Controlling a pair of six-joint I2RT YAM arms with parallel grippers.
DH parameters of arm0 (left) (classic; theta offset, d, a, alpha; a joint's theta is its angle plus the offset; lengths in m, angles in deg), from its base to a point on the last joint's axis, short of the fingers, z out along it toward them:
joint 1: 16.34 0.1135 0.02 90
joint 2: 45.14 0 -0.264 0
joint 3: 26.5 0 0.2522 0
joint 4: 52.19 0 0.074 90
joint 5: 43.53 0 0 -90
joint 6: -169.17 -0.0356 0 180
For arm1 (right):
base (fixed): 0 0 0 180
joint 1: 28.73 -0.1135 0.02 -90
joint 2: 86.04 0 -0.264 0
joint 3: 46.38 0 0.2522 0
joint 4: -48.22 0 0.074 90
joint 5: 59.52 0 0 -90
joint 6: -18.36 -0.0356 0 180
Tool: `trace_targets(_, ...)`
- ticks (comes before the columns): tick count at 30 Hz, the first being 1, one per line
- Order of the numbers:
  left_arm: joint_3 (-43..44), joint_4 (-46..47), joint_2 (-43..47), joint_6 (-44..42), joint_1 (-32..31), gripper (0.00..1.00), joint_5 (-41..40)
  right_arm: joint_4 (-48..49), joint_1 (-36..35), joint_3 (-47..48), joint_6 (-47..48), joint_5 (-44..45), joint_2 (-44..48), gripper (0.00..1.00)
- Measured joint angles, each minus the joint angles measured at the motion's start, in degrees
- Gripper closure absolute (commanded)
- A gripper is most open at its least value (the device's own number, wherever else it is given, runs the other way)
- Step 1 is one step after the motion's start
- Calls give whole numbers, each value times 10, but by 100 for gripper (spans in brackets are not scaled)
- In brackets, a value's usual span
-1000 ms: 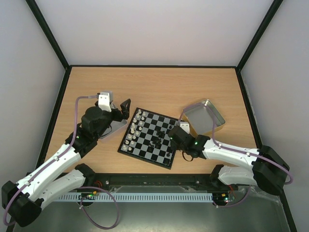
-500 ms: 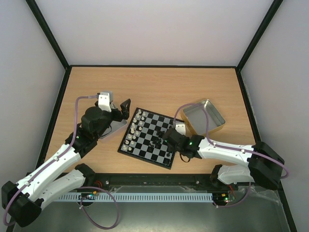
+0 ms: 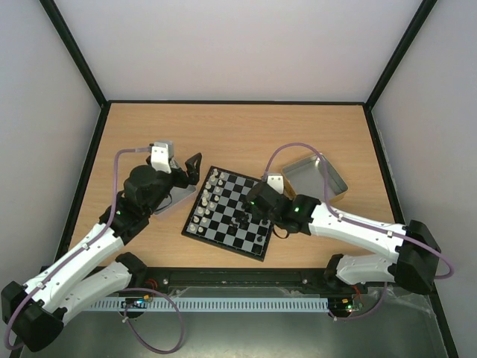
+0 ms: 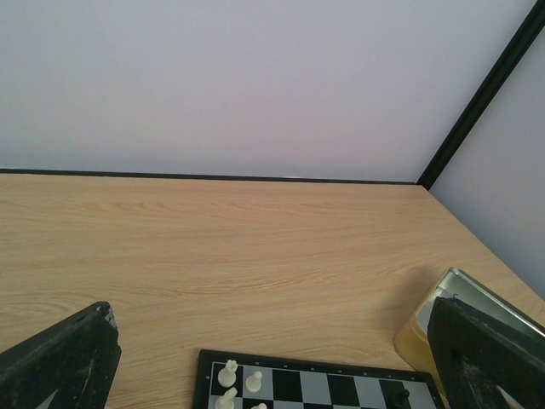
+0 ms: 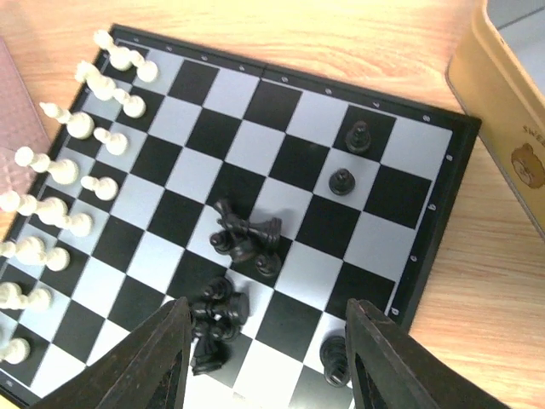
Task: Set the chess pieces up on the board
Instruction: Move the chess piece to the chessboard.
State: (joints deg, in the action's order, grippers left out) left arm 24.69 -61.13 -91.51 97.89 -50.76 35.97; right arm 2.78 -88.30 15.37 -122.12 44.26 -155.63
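The board (image 3: 223,216) lies between my arms. White chess pieces (image 5: 77,128) stand in two rows along its left side. Black chess pieces (image 5: 243,239) lie jumbled in two heaps at the middle, and three black ones stand apart near the right side (image 5: 341,181). My right gripper (image 5: 268,371) hovers open over the near right part of the board, its left finger (image 5: 145,366) beside the lower heap and nothing held. From above, the right gripper (image 3: 250,203) is over the board's middle right. My left gripper (image 3: 191,168) hangs open and empty at the board's far left corner; its wrist view shows only the board's far edge (image 4: 315,379).
A gold metal tin (image 3: 317,177) sits on the table right of the board, also seen as the tin (image 5: 507,111) in the right wrist view. Another flat tray (image 3: 177,198) lies under my left arm, left of the board. Black-framed walls enclose the wooden table.
My right gripper has gone from shut to open and has moved left from the board's right edge to over its middle. The left arm has stayed put.
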Motion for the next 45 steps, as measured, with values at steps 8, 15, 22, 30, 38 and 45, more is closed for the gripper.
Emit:
trace_targets(8, 0, -27, 4, 37, 5, 0, -5, 21, 64, 52, 14, -46, -43, 52)
trace_targets(15, 1, -53, 2, 66, 35, 1, 5, 39, 89, 65, 36, -109, -137, 60)
trace_targets(22, 1, -58, 2, 79, 56, 7, 32, 41, 89, 66, 43, -134, -172, 66)
trace_targets(30, 1, -58, -5, 83, 62, 14, 57, 41, 89, 75, 60, -142, -194, 69)
trace_targets(38, 1, -56, -12, 84, 62, 17, 75, 40, 89, 90, 80, -143, -219, 82)
trace_targets(45, 1, -56, -13, 84, 62, 17, 80, 35, 89, 91, 85, -134, -229, 82)
